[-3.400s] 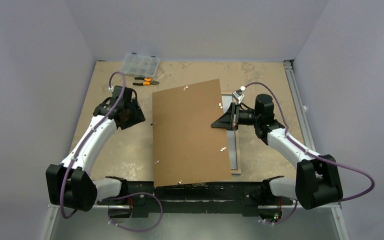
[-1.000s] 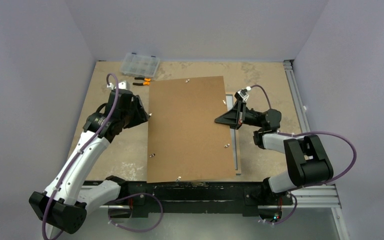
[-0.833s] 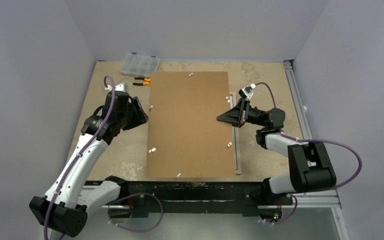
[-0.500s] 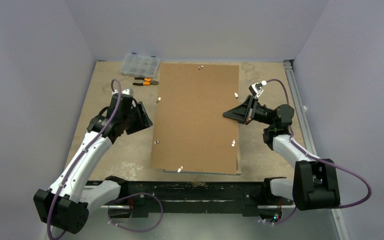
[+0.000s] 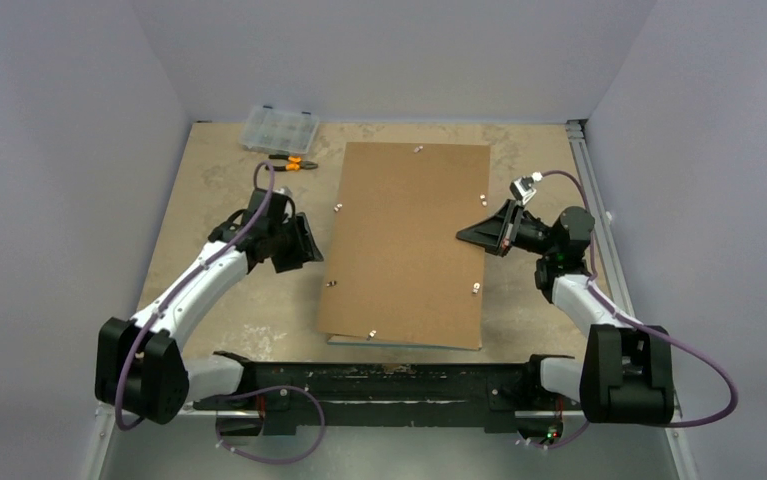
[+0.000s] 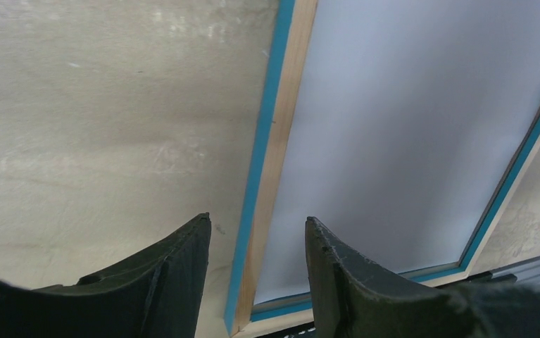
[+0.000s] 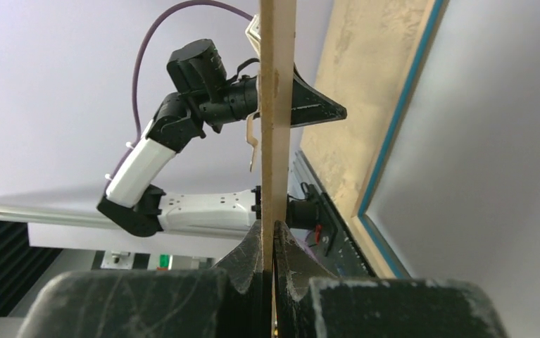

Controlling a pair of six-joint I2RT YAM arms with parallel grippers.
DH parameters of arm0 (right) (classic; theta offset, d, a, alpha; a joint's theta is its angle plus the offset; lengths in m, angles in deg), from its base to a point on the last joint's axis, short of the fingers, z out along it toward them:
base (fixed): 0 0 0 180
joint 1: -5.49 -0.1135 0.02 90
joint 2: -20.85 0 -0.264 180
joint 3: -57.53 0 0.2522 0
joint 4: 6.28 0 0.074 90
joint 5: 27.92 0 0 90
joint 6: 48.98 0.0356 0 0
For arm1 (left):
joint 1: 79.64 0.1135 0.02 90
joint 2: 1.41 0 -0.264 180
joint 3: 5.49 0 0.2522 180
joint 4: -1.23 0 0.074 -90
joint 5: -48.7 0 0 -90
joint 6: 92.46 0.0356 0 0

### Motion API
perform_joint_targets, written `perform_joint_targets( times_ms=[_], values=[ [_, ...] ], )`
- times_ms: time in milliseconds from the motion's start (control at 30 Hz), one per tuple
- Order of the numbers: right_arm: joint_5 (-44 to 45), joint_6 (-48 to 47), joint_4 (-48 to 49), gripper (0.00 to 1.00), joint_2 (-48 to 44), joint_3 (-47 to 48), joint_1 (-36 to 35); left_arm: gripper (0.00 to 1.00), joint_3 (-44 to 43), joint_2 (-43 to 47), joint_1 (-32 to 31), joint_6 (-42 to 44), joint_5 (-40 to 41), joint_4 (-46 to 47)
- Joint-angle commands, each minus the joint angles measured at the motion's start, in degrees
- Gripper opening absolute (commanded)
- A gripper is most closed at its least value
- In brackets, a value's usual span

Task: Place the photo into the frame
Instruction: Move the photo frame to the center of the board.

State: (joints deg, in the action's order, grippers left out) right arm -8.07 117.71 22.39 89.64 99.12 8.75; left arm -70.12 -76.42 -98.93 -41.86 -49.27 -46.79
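A: Where was the frame (image 6: pixel 275 141)?
B: Below the left gripper (image 6: pixel 256 222), its rail under the gap of the parted jaws. The right gripper (image 7: pixel 268 232) was pinching the brown board (image 7: pixel 277 105).

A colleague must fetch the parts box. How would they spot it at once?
Go to the far left corner of the tan table. The box lies there, just beyond the orange-handled pliers. It is the only clear plastic thing, flat and split into small compartments, unlike the big brown board mid-table.
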Motion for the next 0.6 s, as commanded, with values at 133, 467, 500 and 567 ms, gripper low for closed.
perform_joint_targets(
  times_ms=[133,467,500,567],
  values=[
    [0.68,-16.11,-18.17,0.0,-3.74,2.55,1.62,0.49,-2.29,-10.96,-4.6,-1.44,-3.31,9.66],
    [1.84,-23.4,-27.59,0.0,-3.18,4.08,2.02,0.34,-2.12,-16.4,-5.3,-0.68,1.31,9.77],
    [1.9,-23.64,-27.7,0.0,-2.96,4.07,2.08,0.32,-2.13,-16.02,-5.32,-0.48,2.15,9.15],
    [2.12,-24.13,-28.11,0.0,-2.36,4.17,2.01,0.24,-2.04,-15.16,-5.32,-0.17,3.21,8.07]
  ],
)
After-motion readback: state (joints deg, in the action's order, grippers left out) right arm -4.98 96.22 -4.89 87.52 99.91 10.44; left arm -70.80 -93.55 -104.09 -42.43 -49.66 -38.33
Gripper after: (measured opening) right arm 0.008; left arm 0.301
